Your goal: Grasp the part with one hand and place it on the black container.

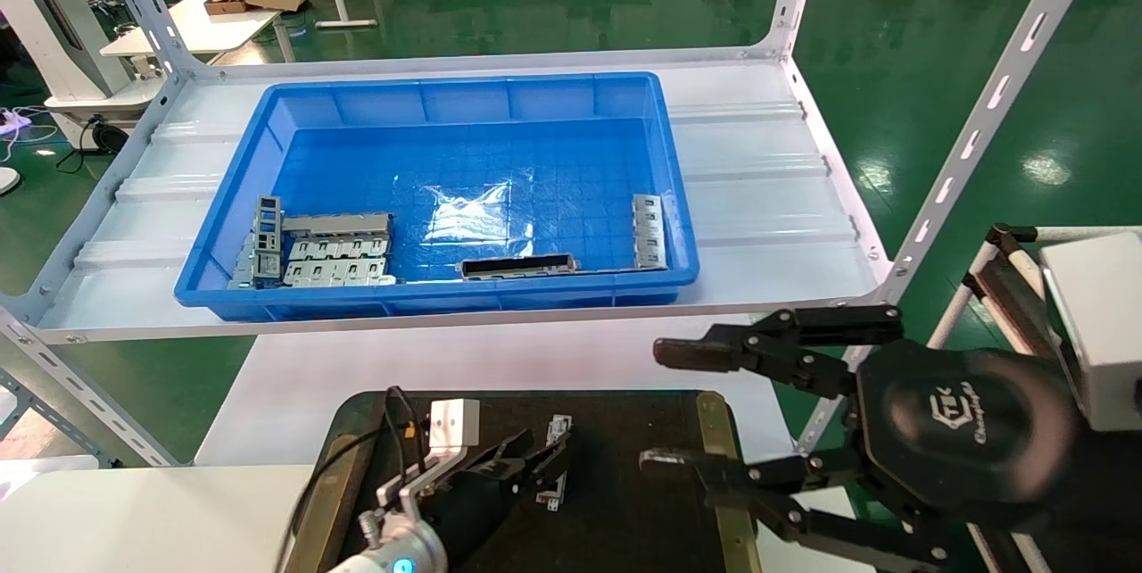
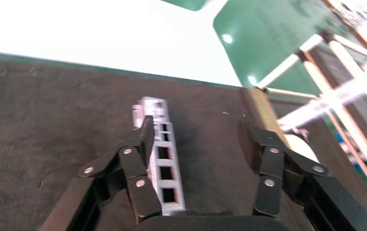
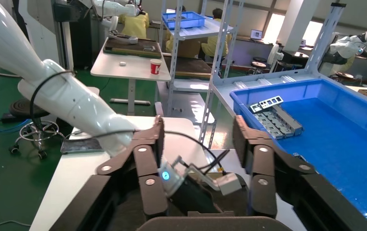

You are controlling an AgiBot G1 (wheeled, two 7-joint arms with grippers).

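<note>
The blue bin [image 1: 437, 189] sat on the shelf at the far side, with grey strips at its near-left corner and another against its right wall. Nearer, on the white worktop [image 1: 294, 386] by its near edge, lay the black container [image 1: 624, 439], its olive rim [image 1: 714, 430] along the right side.

The left gripper [image 1: 535, 466] was low over the container's floor, clearly the nearer arm to the work. The part [image 2: 164, 159] lay flat on the dark floor between its jaws, long axis running away from the wrist, in line with the fingers. One finger [image 2: 140, 159] touched the part's side; the other stood well apart, so the jaws were spread and nothing was pinched. The placement looked done, and a straight lift would clear it.

The right gripper [image 1: 660, 403] hung at the container's right rim, jaws partly open and empty.
</note>
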